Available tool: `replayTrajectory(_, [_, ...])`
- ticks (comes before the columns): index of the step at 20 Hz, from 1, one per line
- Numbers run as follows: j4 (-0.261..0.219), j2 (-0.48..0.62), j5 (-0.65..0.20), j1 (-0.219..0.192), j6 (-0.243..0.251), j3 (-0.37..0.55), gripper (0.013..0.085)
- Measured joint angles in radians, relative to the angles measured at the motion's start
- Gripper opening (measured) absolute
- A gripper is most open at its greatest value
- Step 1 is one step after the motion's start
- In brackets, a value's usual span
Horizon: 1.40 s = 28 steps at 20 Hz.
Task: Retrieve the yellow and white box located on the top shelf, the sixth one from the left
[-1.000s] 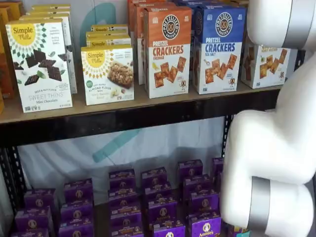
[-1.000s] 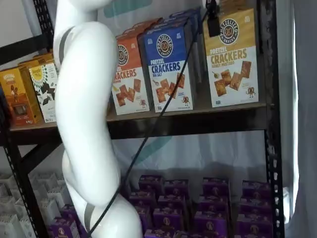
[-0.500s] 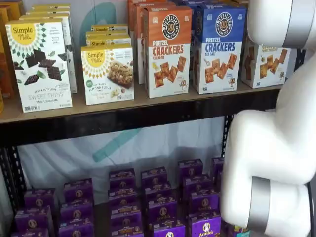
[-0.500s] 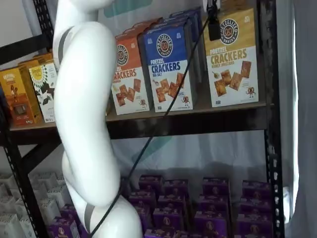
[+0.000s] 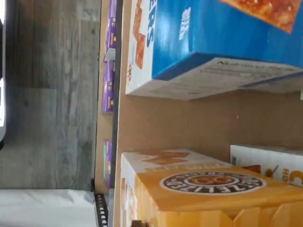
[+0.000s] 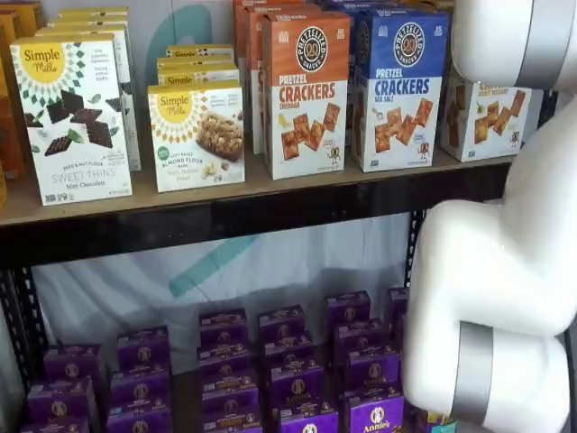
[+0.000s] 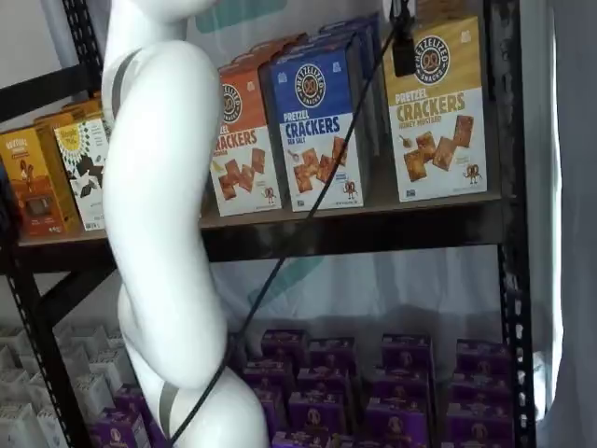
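The yellow and white box (image 7: 437,117) stands upright at the right end of the top shelf (image 7: 354,213), next to the blue cracker box (image 7: 314,126). In a shelf view the white arm hides part of the box (image 6: 487,117). One black finger of my gripper (image 7: 403,56) hangs from the top edge with a cable, in front of the box's upper left corner. The second finger is hidden, so whether the jaws hold the box does not show. The wrist view shows the box's yellow top with its round logo (image 5: 213,182) close below the camera.
Orange (image 6: 305,95) and blue (image 6: 401,86) cracker boxes and white Simple Mills boxes (image 6: 72,117) fill the shelf to the left. A black upright (image 7: 508,187) stands right beside the target box. Purple boxes (image 6: 288,370) crowd the lower shelf. The white arm (image 7: 163,215) blocks much of both shelf views.
The black finger has settled a touch lower against the box's upper left corner. Boxes and arm stand as before.
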Motion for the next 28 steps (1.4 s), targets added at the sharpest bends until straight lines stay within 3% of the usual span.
replayTrajectory(2, [0.005, 0.003, 0.005, -0.003, 0.0, -0.006, 0.065])
replayTrajectory(26, [0.001, -0.029, 0.061, -0.024, -0.016, -0.03, 0.065])
replayTrajectory(28, [0.016, -0.038, 0.054, -0.03, -0.018, -0.018, 0.061])
